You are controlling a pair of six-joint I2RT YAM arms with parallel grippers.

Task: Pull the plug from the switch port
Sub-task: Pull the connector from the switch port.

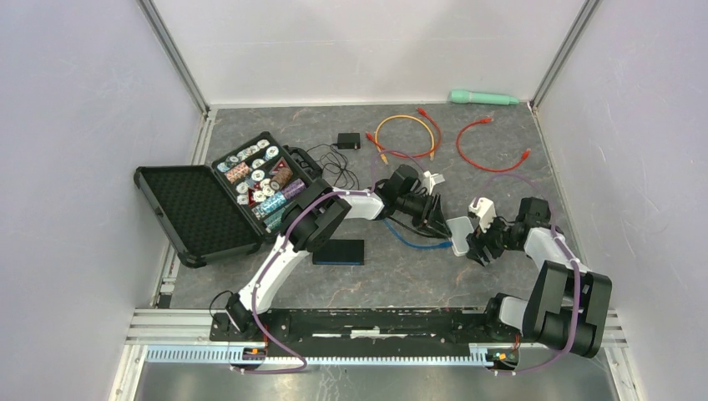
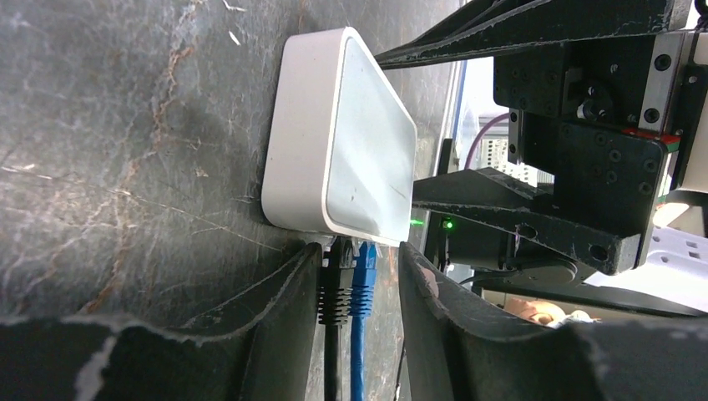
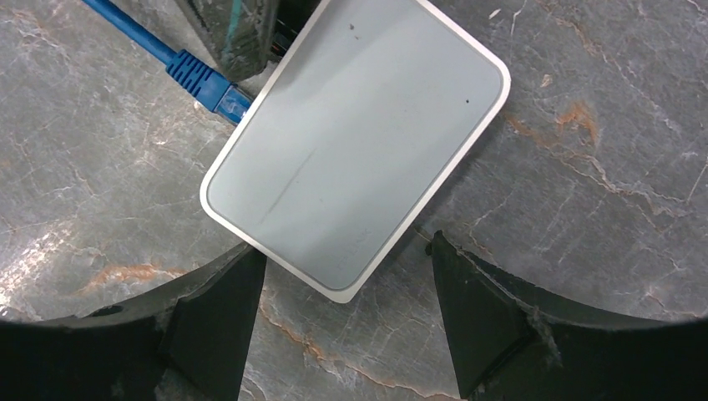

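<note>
A small white switch (image 1: pixel 460 235) lies flat on the grey table. In the left wrist view the switch (image 2: pixel 351 142) has a black plug (image 2: pixel 336 284) and a blue plug (image 2: pixel 363 280) side by side in its ports. My left gripper (image 2: pixel 359 276) is open with both plugs between its jaws; one finger is against the black plug, the other stands apart from the blue one. In the right wrist view my right gripper (image 3: pixel 346 309) is open, straddling the near corner of the switch (image 3: pixel 359 142) with its left finger against the edge. The blue plug (image 3: pixel 204 83) shows at the top left.
An open black case of poker chips (image 1: pixel 259 180) with its foam lid (image 1: pixel 196 213) lies at the left. A dark flat box (image 1: pixel 338 251) lies near the left arm. Orange (image 1: pixel 407 134) and red (image 1: pixel 488 146) cables, a black adapter (image 1: pixel 348 140) and a green cylinder (image 1: pixel 484 98) lie at the back.
</note>
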